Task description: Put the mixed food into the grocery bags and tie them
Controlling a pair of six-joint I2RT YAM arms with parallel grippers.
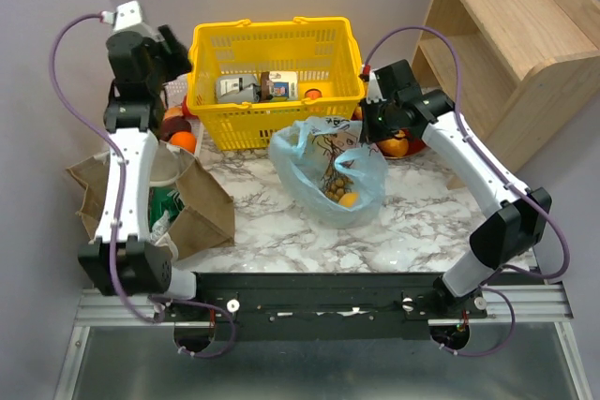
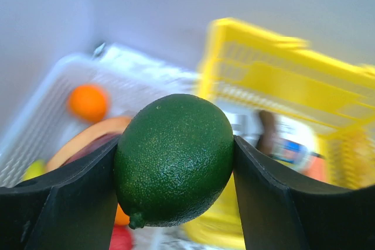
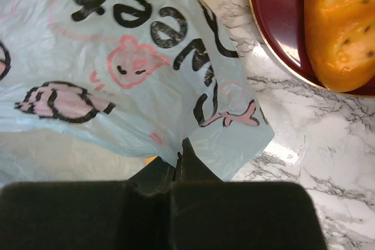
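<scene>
Dark green round avocado [image 2: 173, 159] is sitting gripped in left jaws, left of the yellow mesh basket [image 1: 234, 63]; right jaws are pinching the light-blue plastic bag [image 1: 323, 170]; I'd be releasing low inside.

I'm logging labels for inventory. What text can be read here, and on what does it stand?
"Sweet" (probably; upside down, creased): black letters on the light-blue bag.
Cartons in the yellow basket: labels too small to read.
Green packet in the tan bag: print too small to read.
</scene>
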